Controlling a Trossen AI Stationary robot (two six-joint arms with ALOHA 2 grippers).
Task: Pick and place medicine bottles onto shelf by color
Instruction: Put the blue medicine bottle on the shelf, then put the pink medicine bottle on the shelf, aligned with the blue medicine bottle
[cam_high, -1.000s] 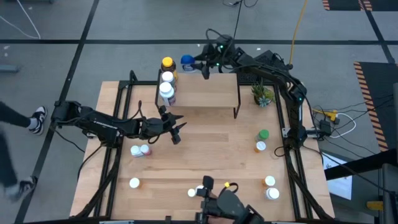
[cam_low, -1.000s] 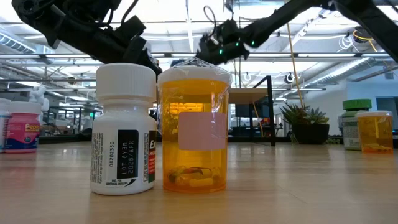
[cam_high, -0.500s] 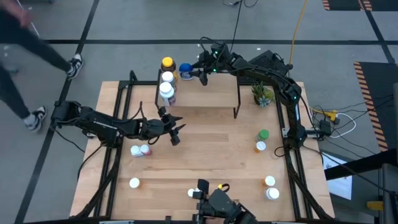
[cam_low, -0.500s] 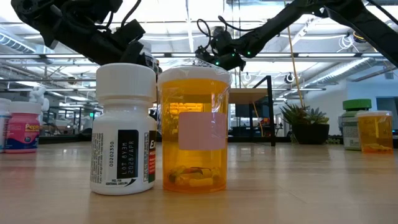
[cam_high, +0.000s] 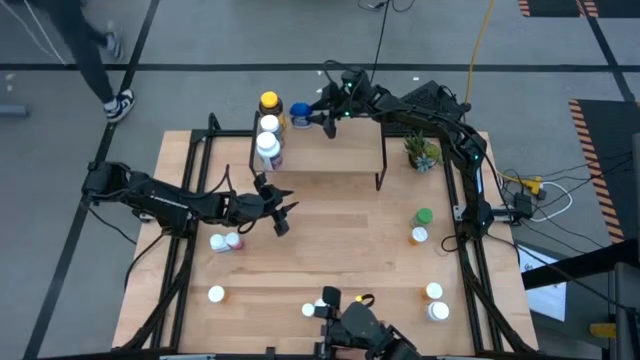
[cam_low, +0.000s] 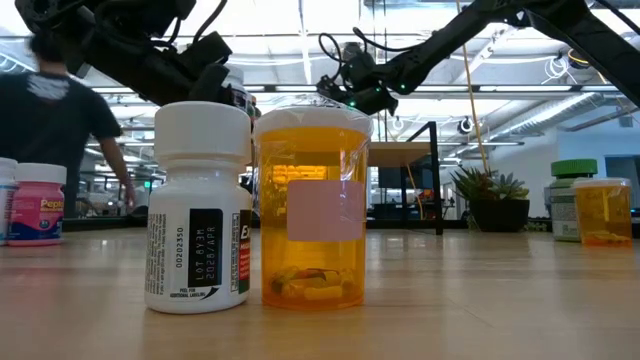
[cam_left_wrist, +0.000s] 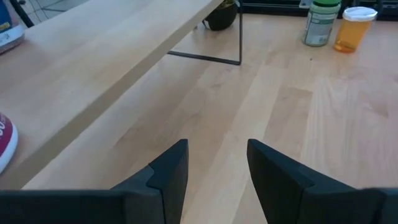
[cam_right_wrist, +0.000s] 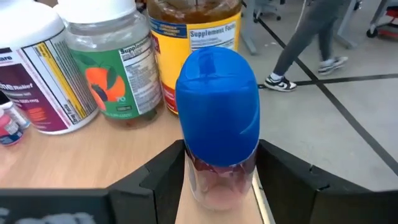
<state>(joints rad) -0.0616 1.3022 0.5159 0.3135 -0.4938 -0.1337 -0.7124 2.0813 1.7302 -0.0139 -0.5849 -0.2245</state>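
The blue-capped bottle is sitting between the fingers of my right hand, which is pinching it by its clear body at the back edge of the shelf, near the shelf's left end. Just beside it I am seeing three more bottles lined up at that left end: a yellow-capped one, a glass one with an orange-printed label, and a white one with a purple label. My right arm is reaching across from the right side of the worktop, above the shelf.

My left hand is hovering over the worktop in front of the shelf, its fingers spread and holding nothing. A pink-labelled bottle is standing near it. Farther off, a green-capped bottle and an orange one are standing together on the right side, close to a small potted plant. A white bottle and an amber one are standing side by side at the front edge. A person is showing in the room beyond.
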